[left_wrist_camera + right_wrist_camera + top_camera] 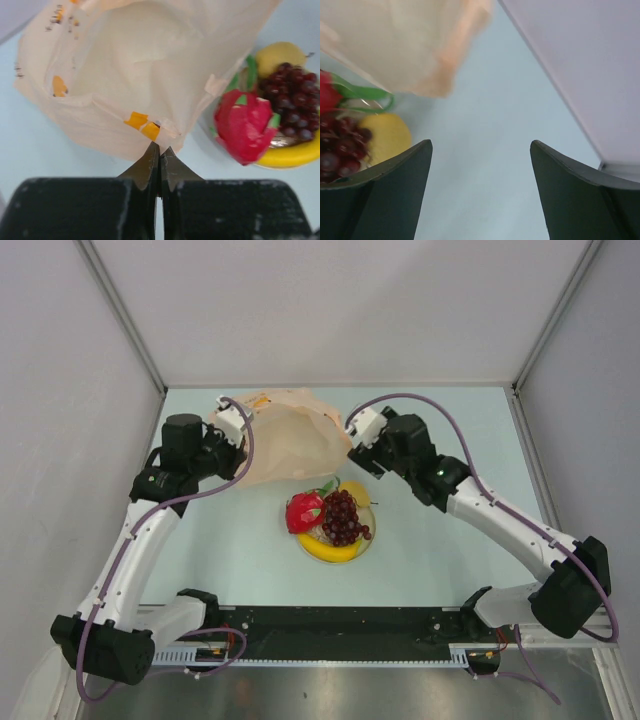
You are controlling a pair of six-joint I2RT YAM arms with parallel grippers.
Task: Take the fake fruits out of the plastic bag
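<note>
Plastic bag (125, 75) pinched by left hand (159, 148); right hand (481, 145) spread beside.

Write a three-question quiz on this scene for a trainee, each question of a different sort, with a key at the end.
1. True or false: the left gripper pinches an edge of the plastic bag.
2. Where do the grape bunch and the banana lie? A: inside the bag. B: on the plate. C: in a gripper's grip.
3. Fill in the gap: the right gripper hangs over the table with its jaws ____ and nothing between them.

Key: 1 true; 2 B; 3 open.
</note>
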